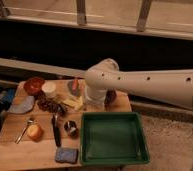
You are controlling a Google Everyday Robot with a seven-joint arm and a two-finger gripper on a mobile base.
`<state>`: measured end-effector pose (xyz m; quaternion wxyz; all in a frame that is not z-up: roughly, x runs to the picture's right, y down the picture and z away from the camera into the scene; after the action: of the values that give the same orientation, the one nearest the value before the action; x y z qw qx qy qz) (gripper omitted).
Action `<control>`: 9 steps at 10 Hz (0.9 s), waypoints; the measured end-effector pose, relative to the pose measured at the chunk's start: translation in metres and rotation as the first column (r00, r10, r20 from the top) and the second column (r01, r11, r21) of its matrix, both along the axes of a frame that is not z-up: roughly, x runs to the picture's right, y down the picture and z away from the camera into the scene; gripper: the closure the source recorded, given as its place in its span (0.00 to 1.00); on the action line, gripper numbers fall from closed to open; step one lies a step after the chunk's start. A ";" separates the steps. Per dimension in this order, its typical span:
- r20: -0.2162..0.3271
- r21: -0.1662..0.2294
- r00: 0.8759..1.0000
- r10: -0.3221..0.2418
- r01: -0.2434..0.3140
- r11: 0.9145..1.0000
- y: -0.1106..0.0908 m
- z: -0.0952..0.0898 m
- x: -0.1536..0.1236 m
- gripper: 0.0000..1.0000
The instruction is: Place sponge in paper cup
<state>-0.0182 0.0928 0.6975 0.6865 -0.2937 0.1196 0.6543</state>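
The blue sponge (pixel 66 155) lies flat at the wooden table's front edge, just left of the green tray. The white paper cup (pixel 49 89) stands upright at the back left, next to the reddish-brown bowl (pixel 34 85). My white arm reaches in from the right, and its bend hangs over the back middle of the table. My gripper (pixel 95 100) is at the arm's lower end, above the table's back middle. It is right of the cup and far from the sponge, and mostly hidden by the arm.
A green tray (pixel 114 137) fills the front right. A dark metal cup (pixel 71 128), a black utensil (pixel 56 131), a yellow-orange fruit (pixel 35 131) and a spoon (pixel 24 130) lie mid-table. A grey-blue cloth (pixel 22 105) is at the left, and a dark bowl (pixel 110 96) sits behind my arm.
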 end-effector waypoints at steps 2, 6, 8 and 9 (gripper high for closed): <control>0.003 -0.002 1.000 -0.028 0.028 1.000 0.001 0.004 -0.008 0.20; 0.021 -0.045 0.996 -0.088 0.089 0.995 0.044 0.003 -0.053 0.20; 0.034 -0.067 0.992 -0.123 0.125 0.990 0.073 -0.001 -0.078 0.20; 0.042 -0.077 0.991 -0.130 0.132 0.988 0.084 -0.003 -0.087 0.20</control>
<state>-0.1047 0.1765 0.6948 0.7179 -0.3242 0.1519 0.5970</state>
